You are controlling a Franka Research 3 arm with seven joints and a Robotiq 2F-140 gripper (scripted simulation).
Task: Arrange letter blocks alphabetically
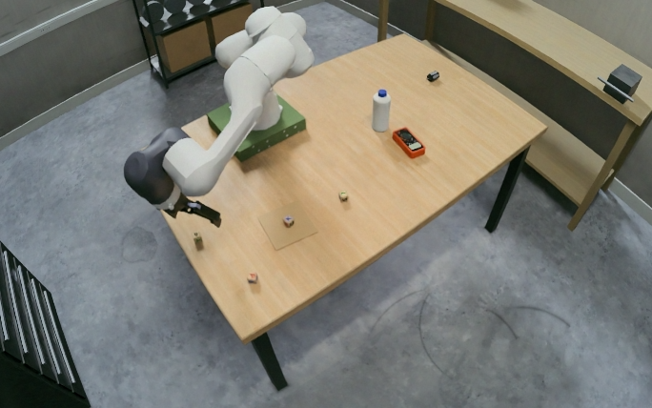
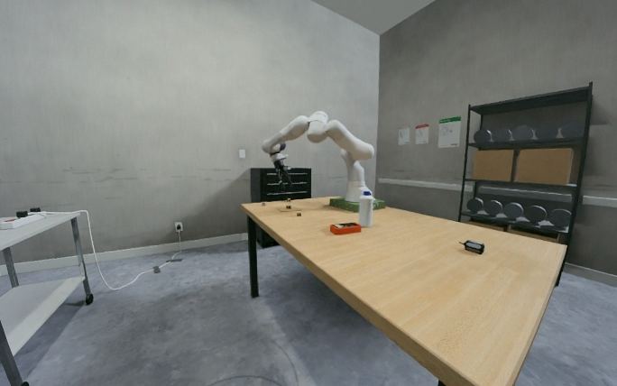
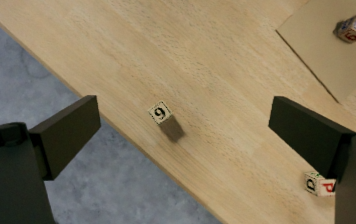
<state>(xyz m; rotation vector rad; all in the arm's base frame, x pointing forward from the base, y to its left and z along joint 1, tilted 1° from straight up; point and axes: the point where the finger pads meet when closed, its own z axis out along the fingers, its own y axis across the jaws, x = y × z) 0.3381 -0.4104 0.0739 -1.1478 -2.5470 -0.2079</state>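
Observation:
My gripper (image 1: pixel 207 217) (image 2: pixel 284 179) (image 3: pixel 185 111) is open and empty. It hangs above a small block (image 1: pixel 197 240) (image 3: pixel 160 113) that shows a black digit, 6 or 9, on top; this block stands on the table close to its edge and lies between my fingers in the wrist view. A block with a red P (image 1: pixel 252 277) (image 3: pixel 320 184) lies further along the same edge, off the mat. A third block (image 1: pixel 288 220) (image 3: pixel 346 28) with a dark letter sits on the tan mat (image 1: pixel 302 231) (image 3: pixel 315 47). A fourth block (image 1: pixel 343 195) stands on bare table beyond the mat.
The table edge (image 3: pixel 107 125) runs right beside the digit block, with grey floor below. A white bottle (image 1: pixel 380 111), an orange meter (image 1: pixel 408 142) and a small black object (image 1: pixel 432 75) stand far off. The green base plate (image 1: pixel 283 130) carries the arm.

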